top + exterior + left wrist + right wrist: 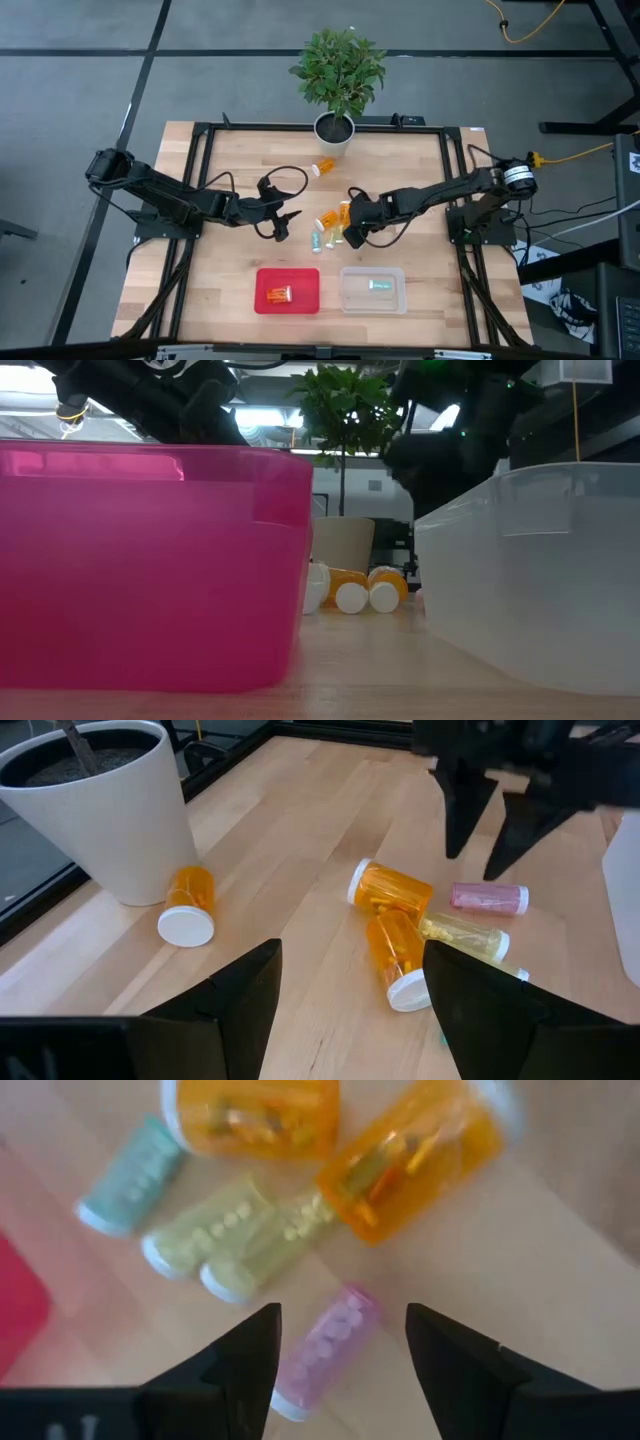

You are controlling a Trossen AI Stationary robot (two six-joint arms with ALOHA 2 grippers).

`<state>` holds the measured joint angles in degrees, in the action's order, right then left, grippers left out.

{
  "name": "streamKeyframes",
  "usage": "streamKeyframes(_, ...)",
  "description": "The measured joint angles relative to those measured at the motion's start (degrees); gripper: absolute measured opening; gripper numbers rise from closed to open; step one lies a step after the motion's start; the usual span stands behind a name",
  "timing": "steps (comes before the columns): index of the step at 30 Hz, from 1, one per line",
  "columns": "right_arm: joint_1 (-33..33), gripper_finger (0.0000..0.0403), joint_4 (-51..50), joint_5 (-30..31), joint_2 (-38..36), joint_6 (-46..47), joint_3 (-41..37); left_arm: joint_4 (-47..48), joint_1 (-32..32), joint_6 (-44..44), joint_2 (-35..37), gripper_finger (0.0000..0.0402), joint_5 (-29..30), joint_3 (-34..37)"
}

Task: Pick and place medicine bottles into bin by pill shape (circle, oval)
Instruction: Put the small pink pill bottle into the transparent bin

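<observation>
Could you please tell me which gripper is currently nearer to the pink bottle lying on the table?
The right gripper: it hangs directly over the pink bottle, fingers open on either side of it. The left gripper waits farther off, beyond the orange bottles, also open.

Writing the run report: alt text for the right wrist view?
The right gripper hangs open above a pink bottle lying on the wooden table. Past it lie two yellow-green bottles, a teal bottle and two orange bottles.
</observation>
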<state>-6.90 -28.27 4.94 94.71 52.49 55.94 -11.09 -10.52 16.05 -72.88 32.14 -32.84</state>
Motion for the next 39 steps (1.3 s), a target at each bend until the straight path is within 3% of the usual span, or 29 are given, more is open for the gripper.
streamKeyframes(16, 1.1, 0.0218, -1.74, -3.09, 7.56, 1.3, 1.78, 0.0, 0.0, 0.0, 0.0, 0.0237, 0.02, 0.0)
streamKeyframes(24, 3.64, 0.0213, -4.49, -3.16, 7.62, -2.01, 1.83, 0.02, 0.01, 0.0, 0.0, 0.0237, 0.02, 0.0)
streamKeyframes(39, 4.12, 0.0103, -8.02, -2.77, 7.51, -5.94, 1.8, 0.02, 0.02, 0.0, 0.0, 0.0237, 0.0, 0.0)
